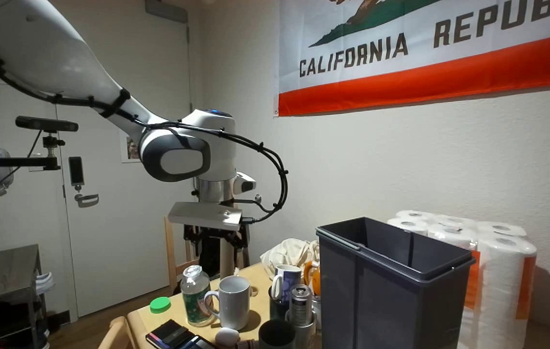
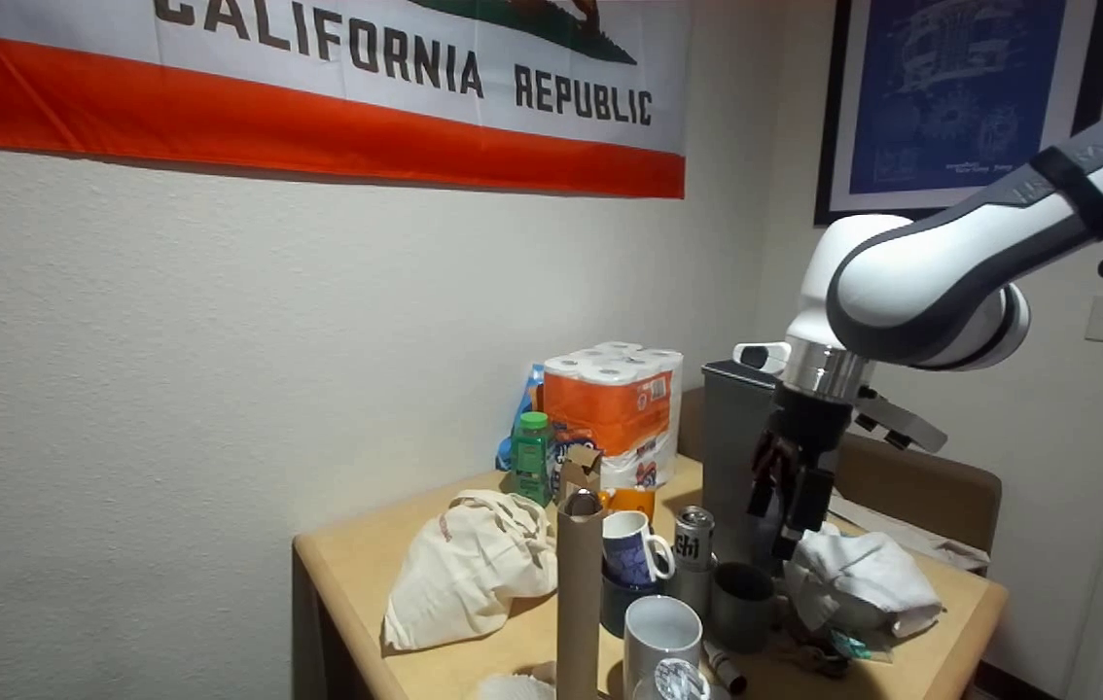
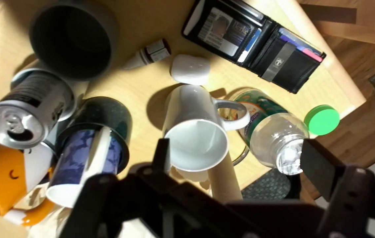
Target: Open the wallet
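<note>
Wrist view. Black two-jawed gripper (image 3: 240,158), mine: jaws wide apart, clasping nothing. Black leather bifold wallet (image 3: 255,49): lay unfolded, pockets upward, near the edge of the pale wooden table (image 3: 149,19); opening complete, in my judgement. White ceramic mug (image 3: 195,122) and clear green-labelled bottle (image 3: 268,132): stood just beside each other, in the way of a low approach. Flat green cap (image 3: 322,119): lay loose near the edge. Hazards, as I judged them: a low sweep might have tipped mug or bottle, and a spill, had the bottle been uncapped and not empty, might have reached the leather. A push outward might have dropped the wallet off the edge; a snagged flap might have folded it closed.

In an exterior view. Gripper: hung above the table, well apart from the wallet at the lower border. Tall dark-grey plastic bin (image 1: 391,286): just beside wrapped white paper rolls (image 1: 503,281). White door (image 1: 124,232); pale textured wall (image 1: 352,165), bearing a white cloth flag (image 1: 420,53) with a red band.

In an exterior view. Cream cloth bag (image 2: 479,574): rested on the table, near an upright brown cardboard tube (image 2: 579,603). Black-framed blue print (image 2: 936,97): hung behind my white-and-grey arm (image 2: 911,282). Wallet: not made out.
</note>
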You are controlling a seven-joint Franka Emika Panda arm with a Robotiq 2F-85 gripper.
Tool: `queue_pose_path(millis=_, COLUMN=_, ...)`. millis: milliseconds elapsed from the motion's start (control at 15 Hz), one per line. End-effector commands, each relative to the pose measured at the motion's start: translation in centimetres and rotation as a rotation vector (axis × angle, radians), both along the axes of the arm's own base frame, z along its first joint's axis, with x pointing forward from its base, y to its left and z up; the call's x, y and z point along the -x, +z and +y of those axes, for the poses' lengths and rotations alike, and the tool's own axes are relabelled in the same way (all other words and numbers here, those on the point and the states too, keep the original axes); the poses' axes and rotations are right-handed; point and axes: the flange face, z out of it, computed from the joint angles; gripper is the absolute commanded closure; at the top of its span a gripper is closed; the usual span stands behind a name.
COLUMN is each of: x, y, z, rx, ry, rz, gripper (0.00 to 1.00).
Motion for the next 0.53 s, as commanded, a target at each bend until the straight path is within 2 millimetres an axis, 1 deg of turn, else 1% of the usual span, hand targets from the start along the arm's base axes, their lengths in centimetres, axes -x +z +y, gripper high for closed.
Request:
queue_pose_path(millis=0, x=0.51, y=0.55, z=0.46, rx=0.073, ry=-0.050, rz=-0.062, gripper=0.00)
queue_pose_path(millis=467, x=0.48, y=0.30, z=0.60, rx=0.119, ry=-0.076, rz=-0.037, gripper=0.00)
